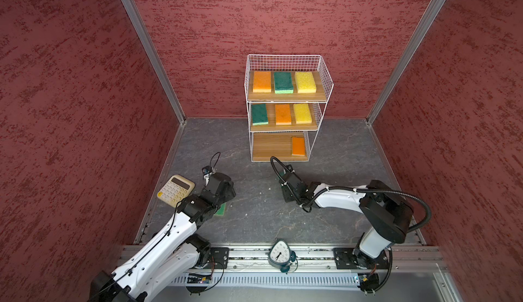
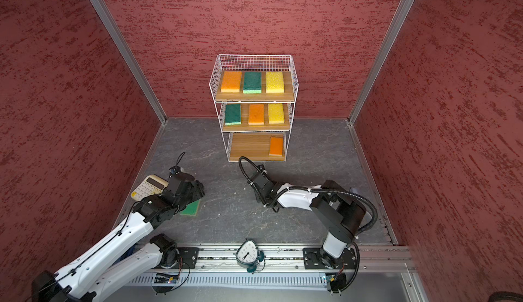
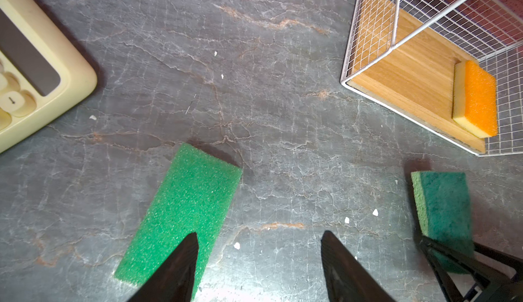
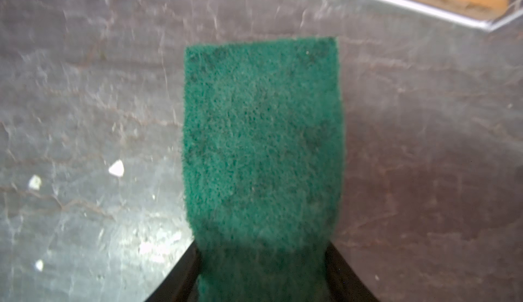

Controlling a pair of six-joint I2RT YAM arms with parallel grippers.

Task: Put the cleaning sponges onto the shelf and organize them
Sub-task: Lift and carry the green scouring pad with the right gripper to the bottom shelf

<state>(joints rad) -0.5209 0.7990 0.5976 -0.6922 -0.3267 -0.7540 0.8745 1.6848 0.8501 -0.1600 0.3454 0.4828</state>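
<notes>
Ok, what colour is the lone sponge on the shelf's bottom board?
That sponge: orange top, yellow side; clearest in the left wrist view.

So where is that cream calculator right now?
In both top views the calculator lies at the left of the table, by the left arm, close to the flat green sponge.

grey tabletop (image 1: 339, 173) | on it: shelf (image 1: 268, 146); calculator (image 1: 175, 190); bright green sponge (image 3: 184, 210)

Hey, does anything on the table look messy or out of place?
Yes: one green sponge lies lighter foam side up, skewed near the calculator, and white crumbs dot the tabletop.
</notes>
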